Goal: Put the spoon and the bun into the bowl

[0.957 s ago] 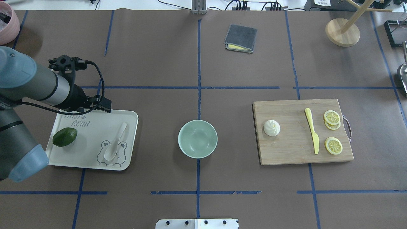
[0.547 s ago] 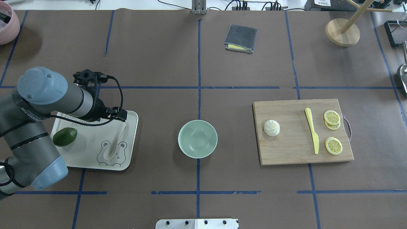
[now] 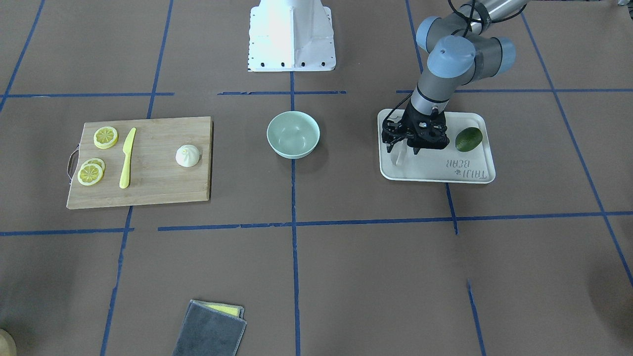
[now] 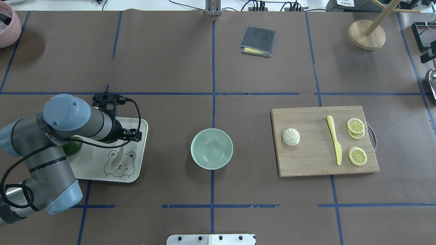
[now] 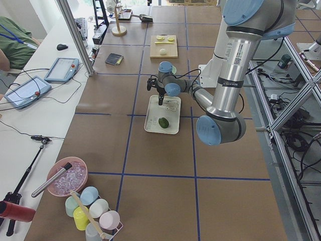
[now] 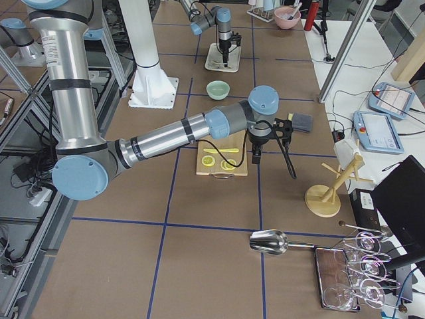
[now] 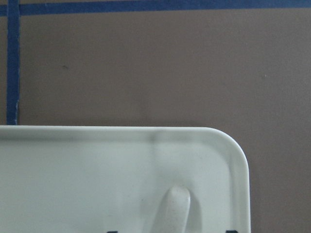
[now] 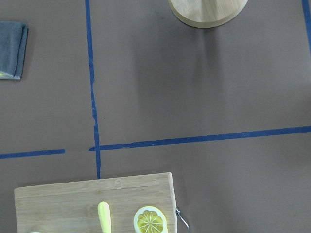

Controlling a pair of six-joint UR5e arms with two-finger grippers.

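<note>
- Hovering low over the beige tray [image 4: 92, 163] at the table's left, the left gripper [image 3: 403, 148] has its fingers spread to either side of the spoon [image 4: 116, 162] handle.
- The spoon lies on the tray, scoop nearer the robot.
- The bun [image 4: 291, 136] sits on the cutting board [image 4: 306, 160], far right.
- The bowl [image 4: 201, 153] stands between them.
- The right gripper [image 6: 255, 154] hangs beyond the board; I cannot tell its opening.
</note>
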